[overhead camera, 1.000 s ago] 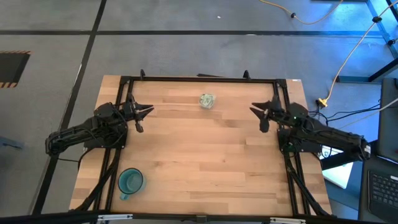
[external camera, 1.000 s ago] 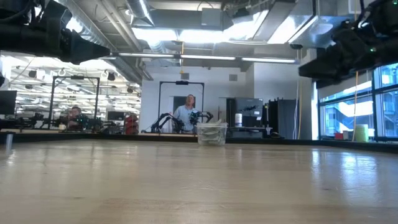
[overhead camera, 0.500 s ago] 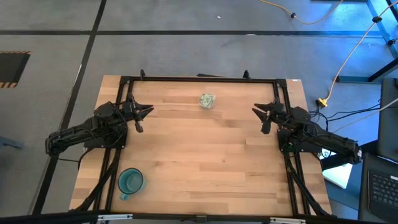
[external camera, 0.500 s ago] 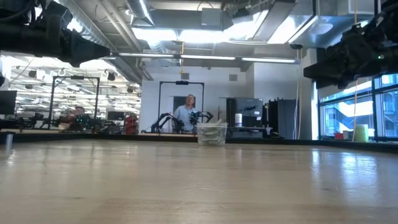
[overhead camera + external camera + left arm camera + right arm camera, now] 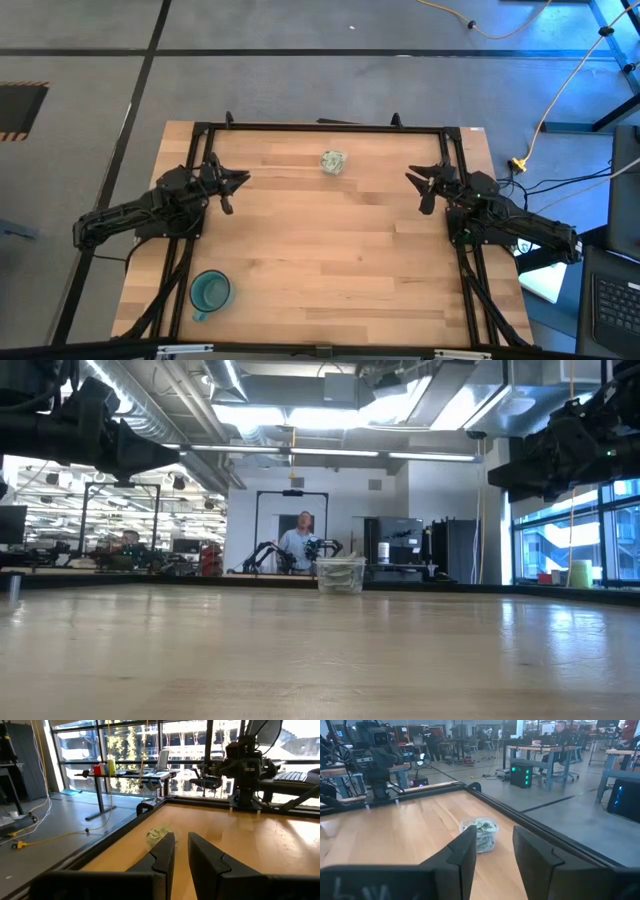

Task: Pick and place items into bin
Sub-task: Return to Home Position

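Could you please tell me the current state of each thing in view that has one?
Left gripper: open, empty, raised on the left.
Right gripper: open, empty, raised on the right.
Bin: upright, uncovered, holding packets.
Packets: inside the bin.
Teal cup: upright, looks empty.

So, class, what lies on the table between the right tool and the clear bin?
Nothing: the high view shows only bare wooden table between the right tool and the clear bin.

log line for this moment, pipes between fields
left pincer: open, empty, left side | right pincer: open, empty, right side | bin: holds packets, far middle of table | cup: near left corner
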Tool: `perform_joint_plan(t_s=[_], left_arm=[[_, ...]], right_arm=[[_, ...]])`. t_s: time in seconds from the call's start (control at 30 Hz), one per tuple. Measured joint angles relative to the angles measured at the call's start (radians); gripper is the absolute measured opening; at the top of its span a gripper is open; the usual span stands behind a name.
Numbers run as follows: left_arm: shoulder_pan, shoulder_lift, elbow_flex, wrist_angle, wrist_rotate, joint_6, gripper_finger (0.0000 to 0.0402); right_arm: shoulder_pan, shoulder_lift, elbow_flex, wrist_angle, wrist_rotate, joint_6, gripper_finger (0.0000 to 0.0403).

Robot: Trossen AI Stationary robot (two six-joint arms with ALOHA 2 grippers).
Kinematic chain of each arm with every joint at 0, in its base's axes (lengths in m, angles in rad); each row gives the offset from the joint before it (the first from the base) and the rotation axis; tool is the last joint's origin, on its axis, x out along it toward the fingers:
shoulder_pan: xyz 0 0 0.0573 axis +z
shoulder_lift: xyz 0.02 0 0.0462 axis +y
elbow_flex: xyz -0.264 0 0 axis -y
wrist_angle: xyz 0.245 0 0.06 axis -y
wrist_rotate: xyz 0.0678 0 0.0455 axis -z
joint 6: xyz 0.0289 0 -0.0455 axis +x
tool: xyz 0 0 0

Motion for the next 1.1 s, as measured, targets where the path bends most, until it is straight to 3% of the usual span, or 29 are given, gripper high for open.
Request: perform_joint_plan(t_s=[0.27,1.1], left_arm=[[0.0,0.0,0.0,-0.043,-0.011,0.077,0.0047],[0.0,0.0,0.0,-0.046,-0.011,0.079,0.0047]], right_arm=[[0.0,0.0,0.0,0.0,0.0,-0.026,0.0132],[0.0,0.0,0.0,0.0,0.0,-0.025,0.0132]])
